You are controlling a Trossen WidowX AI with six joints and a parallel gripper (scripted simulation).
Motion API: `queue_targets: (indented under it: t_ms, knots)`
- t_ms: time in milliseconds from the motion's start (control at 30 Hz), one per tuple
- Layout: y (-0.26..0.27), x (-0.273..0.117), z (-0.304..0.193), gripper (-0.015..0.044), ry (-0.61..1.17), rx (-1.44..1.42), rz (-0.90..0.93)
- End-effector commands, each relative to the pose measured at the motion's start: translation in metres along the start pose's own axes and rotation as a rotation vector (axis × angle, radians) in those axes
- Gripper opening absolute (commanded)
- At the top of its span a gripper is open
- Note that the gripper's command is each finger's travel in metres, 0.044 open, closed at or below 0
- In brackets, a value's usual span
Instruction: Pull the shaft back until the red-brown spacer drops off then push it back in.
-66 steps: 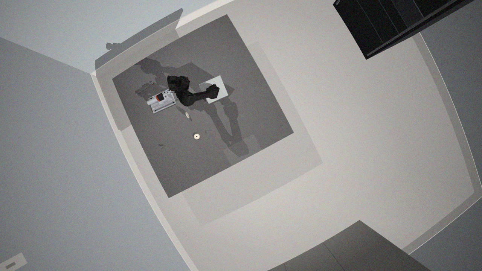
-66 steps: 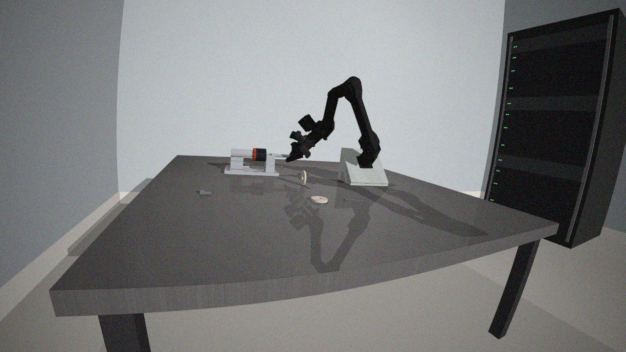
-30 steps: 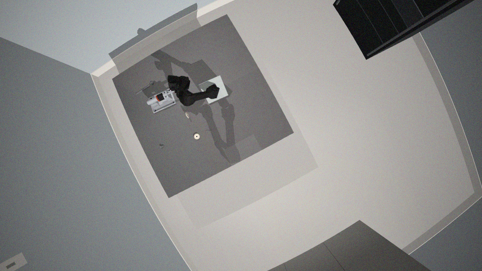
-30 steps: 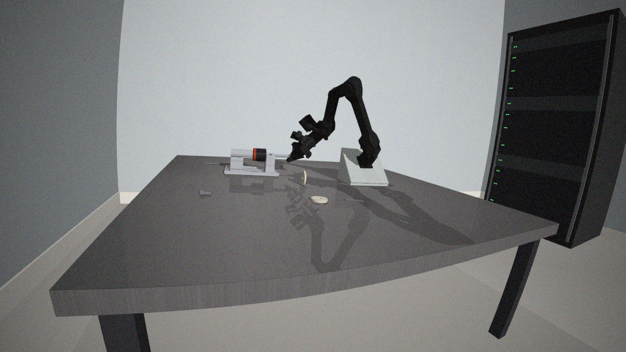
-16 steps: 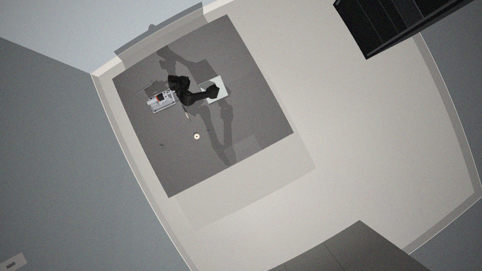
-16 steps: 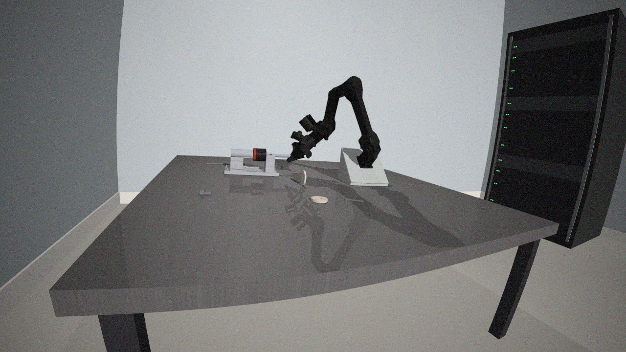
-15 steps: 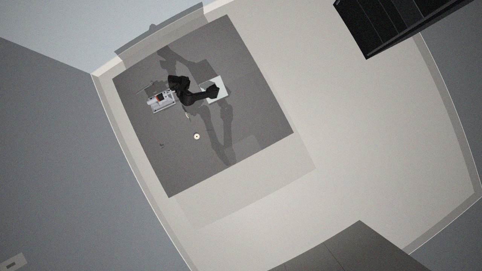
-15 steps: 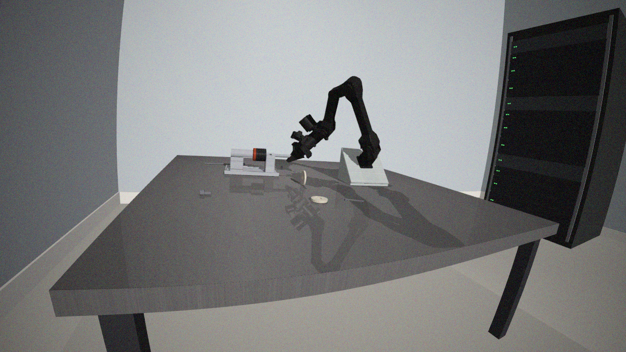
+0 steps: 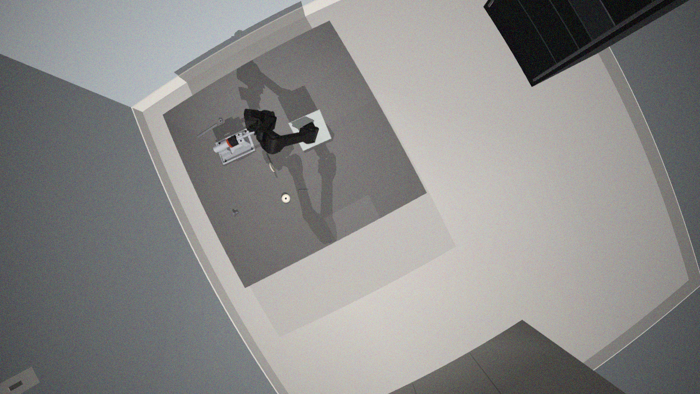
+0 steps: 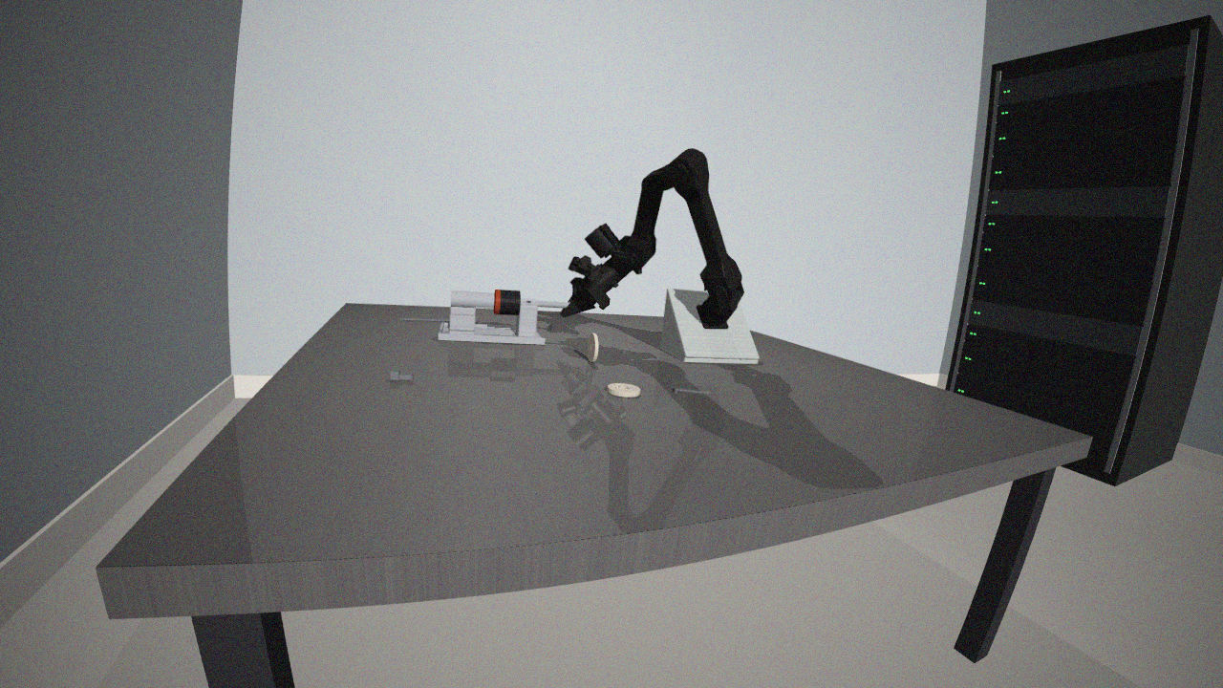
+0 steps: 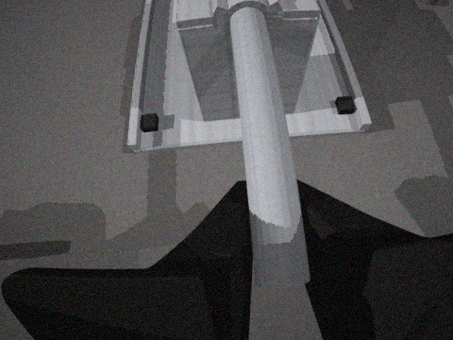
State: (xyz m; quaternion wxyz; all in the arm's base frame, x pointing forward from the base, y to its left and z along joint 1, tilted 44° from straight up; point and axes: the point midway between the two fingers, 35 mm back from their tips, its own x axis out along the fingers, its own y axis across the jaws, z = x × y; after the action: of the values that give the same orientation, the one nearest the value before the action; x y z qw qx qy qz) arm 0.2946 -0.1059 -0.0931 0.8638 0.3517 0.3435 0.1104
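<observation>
My gripper [image 9: 251, 132] [image 10: 565, 311] [image 11: 264, 190] is shut on the free end of the pale shaft [image 10: 549, 304] [image 11: 266, 118], one finger on each side. The shaft runs through the near upright support [image 10: 527, 317] [image 11: 198, 19]. The red-brown spacer [image 9: 228, 142] [image 10: 497, 301] is up on the shaft line, against or very close to the white housing cylinder [image 9: 219, 148] [image 10: 471, 298]. Black spacers [image 9: 234, 140] [image 10: 511, 302] sit between it and the near support; their number is unclear. The wrist view does not show the spacers.
The fixture's base plate [image 10: 529, 340] [image 11: 212, 134] stands on the table [image 9: 342, 196] [image 10: 427, 479]. A cream disc [image 10: 594, 347] stands on edge near the gripper; another [image 9: 285, 198] [image 10: 623, 390] lies flat. A small grey part [image 9: 235, 212] [image 10: 400, 376] and a thin rod [image 9: 208, 129] lie on the table.
</observation>
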Motion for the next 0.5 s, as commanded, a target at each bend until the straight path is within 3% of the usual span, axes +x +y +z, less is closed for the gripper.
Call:
queue_targets:
  t_ms: [0,467]
  knots:
    - [0.0004,-0.0009,-0.0015,0.0000,0.001,0.002,0.002]
    - [0.0003,-0.0020,-0.0025,0.0000,0.001,0.002,0.002]
